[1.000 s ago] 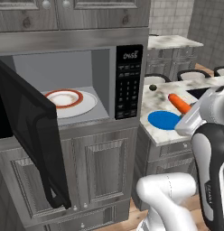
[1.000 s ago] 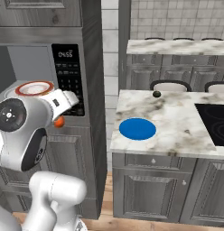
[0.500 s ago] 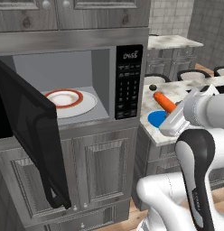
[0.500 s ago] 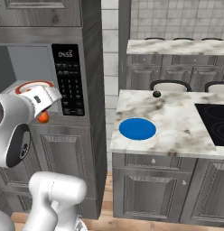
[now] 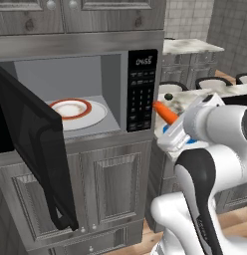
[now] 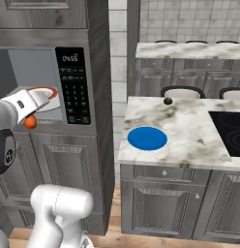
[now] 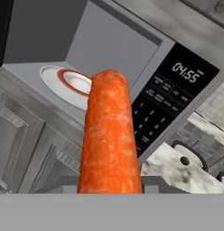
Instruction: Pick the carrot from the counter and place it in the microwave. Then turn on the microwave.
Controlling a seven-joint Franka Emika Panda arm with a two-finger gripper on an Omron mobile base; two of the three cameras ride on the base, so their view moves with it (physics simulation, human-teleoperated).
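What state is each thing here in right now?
microwave: door swung open, display lit.
white plate: inside the microwave, nothing on it.
carrot: held in the air, in front of the keypad.
hand: closed on the carrot.
blue plate: bare, on the counter.

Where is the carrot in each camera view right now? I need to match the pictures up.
Left base view: the carrot sits right of centre, just right of the keypad, sticking out above the white arm.
Right base view: only its orange end shows at the left edge, below the keypad.
Hand view: it fills the centre, pointing up.
Shared landmark: the microwave keypad.
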